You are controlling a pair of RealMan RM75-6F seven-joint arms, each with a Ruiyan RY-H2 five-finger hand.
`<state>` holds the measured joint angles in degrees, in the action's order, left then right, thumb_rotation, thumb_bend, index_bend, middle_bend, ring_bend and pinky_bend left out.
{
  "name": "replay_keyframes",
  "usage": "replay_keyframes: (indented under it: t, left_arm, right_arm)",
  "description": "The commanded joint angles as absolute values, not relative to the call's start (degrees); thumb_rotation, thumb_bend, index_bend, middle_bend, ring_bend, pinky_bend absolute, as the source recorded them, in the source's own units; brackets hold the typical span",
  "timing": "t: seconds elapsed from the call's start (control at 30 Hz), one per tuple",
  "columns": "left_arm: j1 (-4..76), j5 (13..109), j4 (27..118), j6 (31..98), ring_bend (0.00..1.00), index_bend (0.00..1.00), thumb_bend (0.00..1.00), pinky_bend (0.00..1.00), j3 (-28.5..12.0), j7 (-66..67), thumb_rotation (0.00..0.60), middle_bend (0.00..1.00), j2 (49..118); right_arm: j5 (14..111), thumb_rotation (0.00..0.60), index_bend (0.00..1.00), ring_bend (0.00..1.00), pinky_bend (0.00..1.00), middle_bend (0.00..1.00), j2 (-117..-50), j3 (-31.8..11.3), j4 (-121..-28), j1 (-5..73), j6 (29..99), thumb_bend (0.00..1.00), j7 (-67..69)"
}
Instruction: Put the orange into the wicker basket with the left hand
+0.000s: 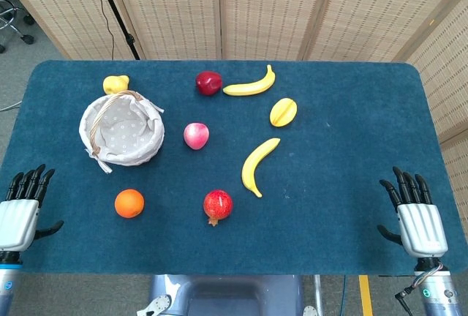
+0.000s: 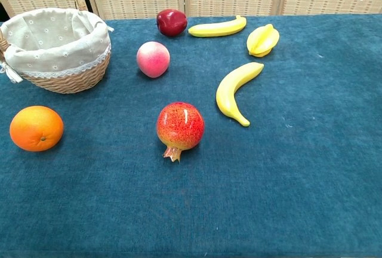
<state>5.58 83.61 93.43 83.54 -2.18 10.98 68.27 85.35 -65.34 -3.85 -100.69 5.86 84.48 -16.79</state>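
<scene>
The orange (image 1: 129,203) sits on the blue table (image 1: 351,148), near the front of the wicker basket (image 1: 123,129) and left of the pomegranate (image 1: 217,205). The left hand (image 1: 20,211) hovers at the table's left edge, fingers spread, grasping nothing; the right hand (image 1: 417,215) does likewise at the right edge

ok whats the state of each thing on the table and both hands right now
orange: loose on the cloth, not held
wicker basket: upright, nothing inside
left hand: holds nothing, fingers apart
right hand: holds nothing, fingers apart
pomegranate: loose on the cloth
peach: loose, beside the basket
bananas: lying flat
</scene>
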Motion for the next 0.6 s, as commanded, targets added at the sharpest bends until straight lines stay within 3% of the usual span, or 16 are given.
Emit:
replay_keyframes:
  t: [0.03,0.33,0.6]
  left_arm:
    - [5.63,83.67,93.45,83.60,0.00,0.00,0.00,0.00,-2.22,11.03,0.600,0.00,68.28]
    - [6.96,84.71,93.53,82.34,0.00,0.00,0.00,0.00,-2.45,9.60,0.600,0.00,68.81]
    - [10.98,89.00,98.31,77.66,0.00,0.00,0.00,0.00,-1.09,17.48,0.600,0.00,71.42]
  right_arm:
    - [85.56,0.600,0.18,0.00,0.00,0.00,-65.46,-3.77,-100.52,5.88,84.50,0.00,-16.82]
    - [86.13,0.600,0.18,0.00,0.00,0.00,-64.89,-3.68,-100.95,5.42,85.34,0.00,-15.86]
    - [86.60,0.600,0.18,0.00,0.00,0.00,-64.35,-3.84,-101.27,5.05,86.25,0.00,-14.86]
